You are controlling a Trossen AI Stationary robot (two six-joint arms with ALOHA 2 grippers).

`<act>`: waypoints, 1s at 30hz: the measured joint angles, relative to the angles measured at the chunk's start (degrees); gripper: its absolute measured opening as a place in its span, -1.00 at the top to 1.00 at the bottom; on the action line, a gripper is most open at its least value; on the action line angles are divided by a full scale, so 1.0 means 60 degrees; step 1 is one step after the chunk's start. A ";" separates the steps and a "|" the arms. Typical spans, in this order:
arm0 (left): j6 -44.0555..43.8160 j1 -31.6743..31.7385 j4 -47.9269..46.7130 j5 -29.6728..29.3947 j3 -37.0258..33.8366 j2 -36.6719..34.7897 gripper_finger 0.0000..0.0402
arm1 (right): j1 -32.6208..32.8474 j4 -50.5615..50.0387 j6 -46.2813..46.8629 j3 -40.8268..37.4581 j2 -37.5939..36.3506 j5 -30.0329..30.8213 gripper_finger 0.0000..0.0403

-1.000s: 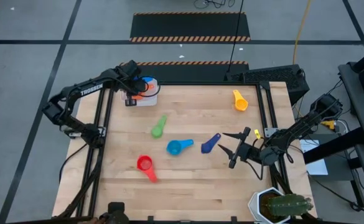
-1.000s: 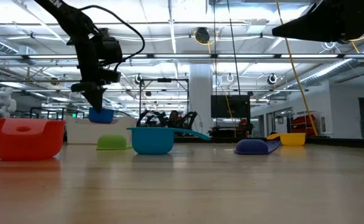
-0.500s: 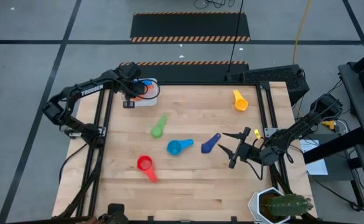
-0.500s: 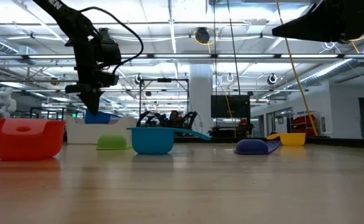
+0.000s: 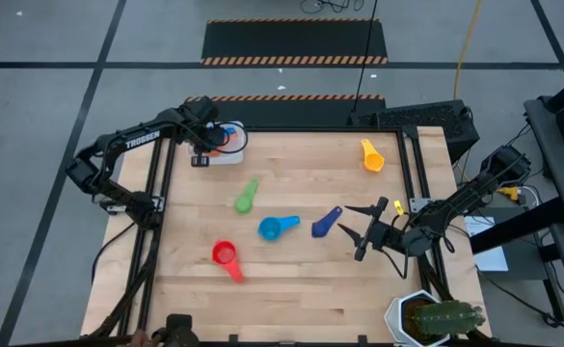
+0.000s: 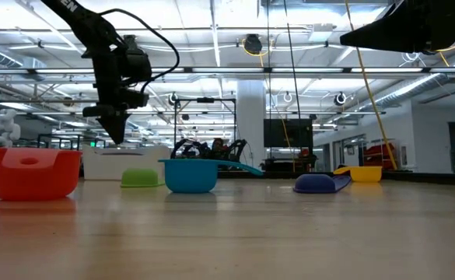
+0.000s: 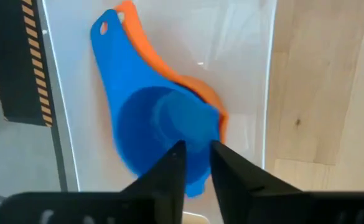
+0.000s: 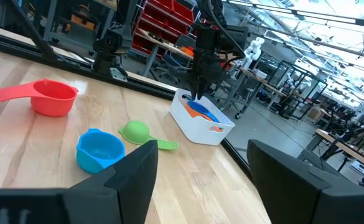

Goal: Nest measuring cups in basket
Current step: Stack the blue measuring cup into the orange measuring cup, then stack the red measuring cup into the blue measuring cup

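The white basket [image 5: 231,152] stands at the table's far left corner. An orange cup [image 7: 201,93] lies in it, and a blue cup [image 7: 147,118] is nested in the orange one. My left gripper [image 7: 197,158] points down into the basket, slightly open above the blue cup. The green cup [image 5: 247,198], light blue cup [image 5: 277,227], navy cup [image 5: 326,222], red cup [image 5: 227,257] and yellow cup [image 5: 371,154] lie on the table. My right gripper [image 5: 357,231] hangs open and empty above the table, just right of the navy cup. My left gripper has let go of the blue cup and holds nothing between its two slightly open fingers. The fingers come from above and point down. The cup sits upright in the orange cup inside the basket, with its handle [image 7: 104,37] lying along the orange handle.
A white pot with a cactus [image 5: 434,318] stands at the table's near right corner. The basket's low wall [image 6: 126,163] stands behind the green cup [image 6: 140,178] in the low view. Bare wood lies along the near edge and at the far middle.
My left gripper has opened a little and let go of the blue cup. The cup hung above the basket's wall a second ago. It now sits down inside the basket, hidden behind the wall in the low view.
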 joint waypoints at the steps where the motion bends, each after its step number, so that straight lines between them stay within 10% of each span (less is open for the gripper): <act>1: -0.0058 0.0000 0.0049 -0.0064 0.0000 0.0000 0.54 | 0.0000 0.0000 0.0000 0.0000 0.0000 -0.0003 -0.19; 18: -0.2557 -0.2094 -0.0353 -0.1603 0.0073 -0.1024 0.41 | -0.0061 0.0134 0.0662 0.0000 0.0007 -0.0595 -0.19; 30: -0.8082 -0.5136 -0.0552 -0.0953 0.0091 -0.2015 0.52 | -0.1092 0.0078 0.3187 0.0000 0.0420 -0.2542 -0.19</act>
